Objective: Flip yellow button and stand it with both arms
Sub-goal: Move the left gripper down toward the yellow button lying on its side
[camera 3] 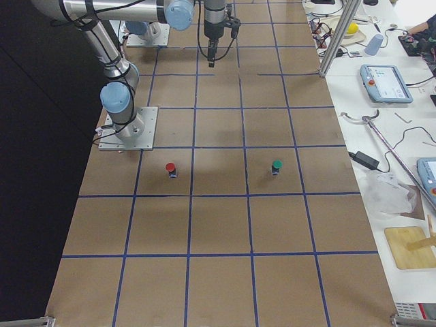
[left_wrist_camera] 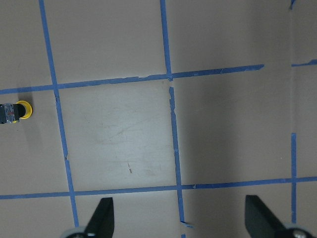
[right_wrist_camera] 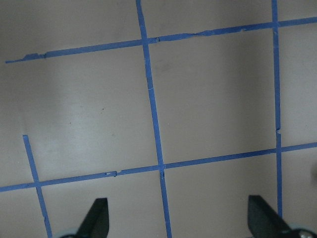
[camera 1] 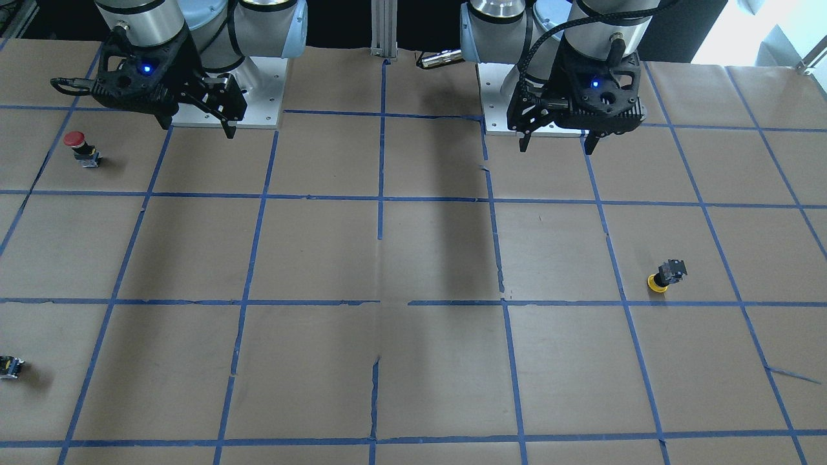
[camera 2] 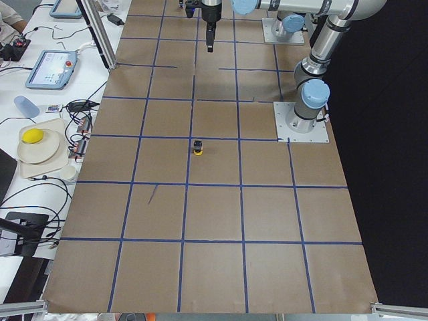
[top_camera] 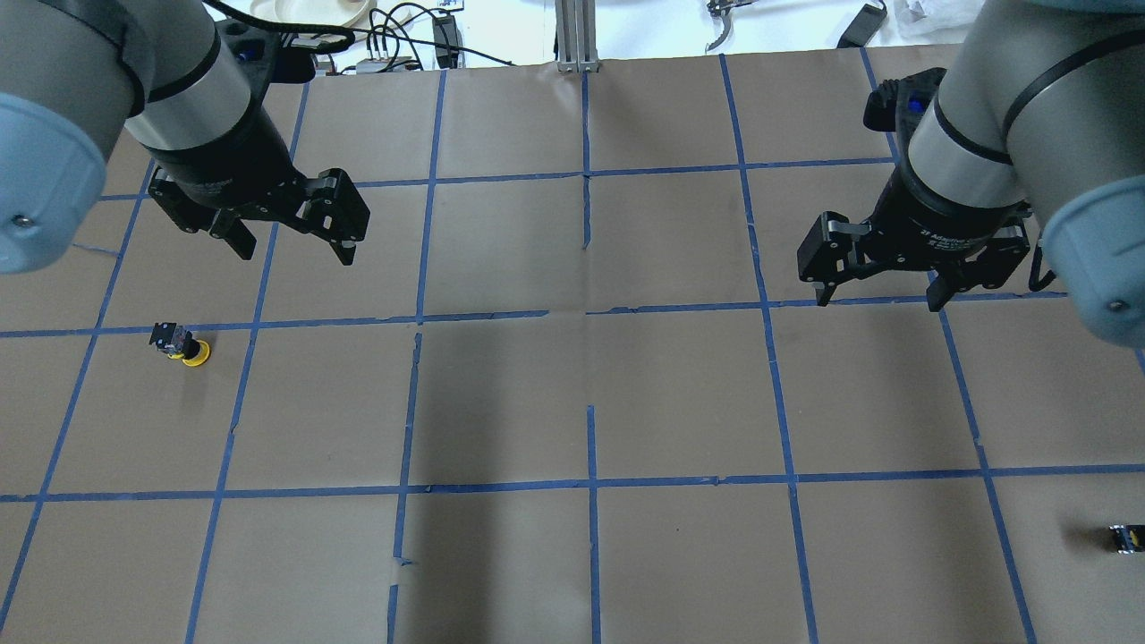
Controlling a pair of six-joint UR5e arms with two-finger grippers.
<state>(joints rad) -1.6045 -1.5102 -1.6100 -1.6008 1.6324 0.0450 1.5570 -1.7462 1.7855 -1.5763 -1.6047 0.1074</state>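
The yellow button point(camera 1: 665, 276) stands upside down on its yellow cap with the black-and-grey body on top. It is on the robot's left half of the table, and also shows in the overhead view point(top_camera: 183, 347), the exterior left view point(camera 2: 197, 147) and at the left edge of the left wrist view point(left_wrist_camera: 15, 111). My left gripper point(top_camera: 295, 258) hangs open and empty above the table, nearer the robot than the button, and shows in the overhead view; it also shows in the front-facing view point(camera 1: 555, 147). My right gripper point(top_camera: 877, 302) hangs open and empty over the right half, far from the button.
A red-capped button point(camera 1: 81, 147) stands on the robot's right side, near the base. A small dark block point(top_camera: 1125, 538) lies on the robot's right side; it looks green-topped in the exterior right view point(camera 3: 276, 165). Brown paper with blue tape lines covers the table point(top_camera: 590, 402).
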